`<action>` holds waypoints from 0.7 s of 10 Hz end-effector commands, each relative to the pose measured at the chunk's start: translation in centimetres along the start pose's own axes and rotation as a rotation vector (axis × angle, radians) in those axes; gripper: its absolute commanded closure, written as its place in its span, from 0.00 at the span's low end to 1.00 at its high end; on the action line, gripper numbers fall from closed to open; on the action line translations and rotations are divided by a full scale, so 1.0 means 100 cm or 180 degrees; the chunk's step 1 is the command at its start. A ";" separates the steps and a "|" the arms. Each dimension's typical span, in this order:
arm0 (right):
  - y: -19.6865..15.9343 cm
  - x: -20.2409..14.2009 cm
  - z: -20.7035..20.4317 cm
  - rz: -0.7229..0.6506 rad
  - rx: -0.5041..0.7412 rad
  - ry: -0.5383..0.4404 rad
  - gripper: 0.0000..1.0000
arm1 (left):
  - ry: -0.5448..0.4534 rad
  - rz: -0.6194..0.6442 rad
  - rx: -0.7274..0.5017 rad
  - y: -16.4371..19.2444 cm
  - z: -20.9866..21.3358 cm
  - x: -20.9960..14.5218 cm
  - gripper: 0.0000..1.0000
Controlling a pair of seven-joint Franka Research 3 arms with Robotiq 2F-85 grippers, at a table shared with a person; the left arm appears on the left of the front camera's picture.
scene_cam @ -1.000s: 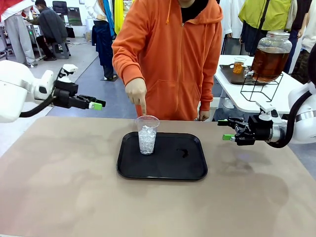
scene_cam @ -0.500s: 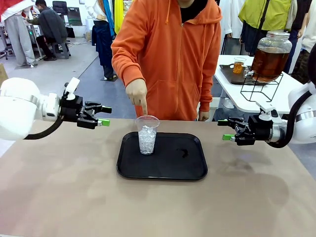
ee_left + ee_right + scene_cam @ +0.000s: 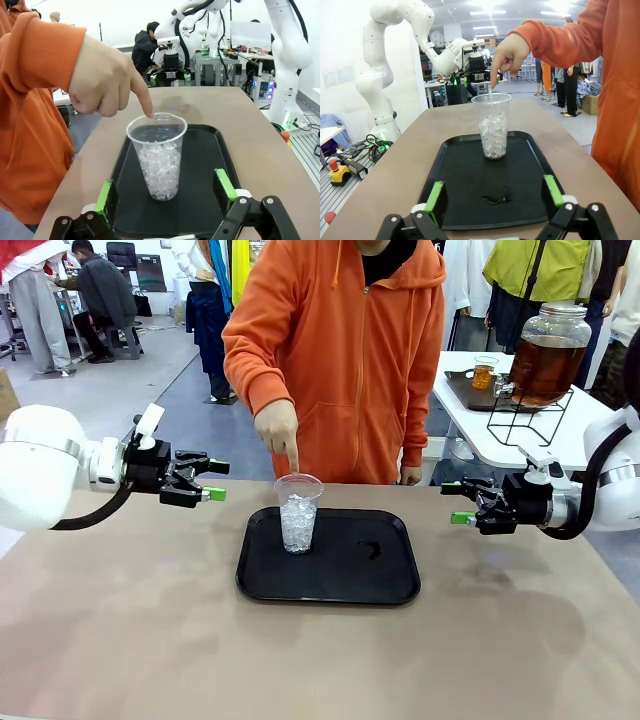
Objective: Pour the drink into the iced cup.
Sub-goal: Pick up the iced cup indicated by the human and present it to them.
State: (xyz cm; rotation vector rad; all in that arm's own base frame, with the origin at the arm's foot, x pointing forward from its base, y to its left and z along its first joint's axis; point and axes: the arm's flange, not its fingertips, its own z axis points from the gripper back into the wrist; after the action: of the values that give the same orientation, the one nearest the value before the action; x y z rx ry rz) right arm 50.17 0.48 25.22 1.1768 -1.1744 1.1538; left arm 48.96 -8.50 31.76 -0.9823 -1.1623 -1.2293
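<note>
My left fingers (image 3: 104, 196) and right fingers (image 3: 436, 197) gape wide, empty; the iced cup (image 3: 158, 155) stands ahead, centred between each pair.

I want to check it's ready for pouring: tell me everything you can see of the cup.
The cup is clear, thin plastic by its look, tapering toward its base. It holds ice to about two-thirds, with no drink visible. It stands upright on the black tray, a little left of its centre. A person's hand points a forefinger down at its far rim; whether it touches is unclear.
</note>
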 end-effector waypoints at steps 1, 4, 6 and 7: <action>0.000 0.002 0.000 0.0014 0.0003 -0.0008 0.00 | 0.0003 -0.0004 0.0012 0.001 0.001 0.001 0.00; 0.000 0.002 0.000 0.0014 0.0003 -0.0008 0.00 | -0.0046 0.0018 0.0071 0.006 -0.016 -0.022 0.00; 0.000 0.002 0.000 0.0014 0.0003 -0.0008 0.00 | -0.0109 -0.0032 0.0095 0.007 -0.033 -0.039 0.00; 0.000 0.002 0.000 0.0014 0.0003 -0.0008 0.00 | -0.0170 -0.0011 0.0081 0.006 -0.041 -0.049 0.00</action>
State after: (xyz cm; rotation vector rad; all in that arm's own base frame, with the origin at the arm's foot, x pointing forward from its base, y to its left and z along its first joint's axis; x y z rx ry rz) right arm 50.17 0.48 25.21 1.1768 -1.1744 1.1537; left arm 49.64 -10.87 27.07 -1.0092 -1.1706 -1.1976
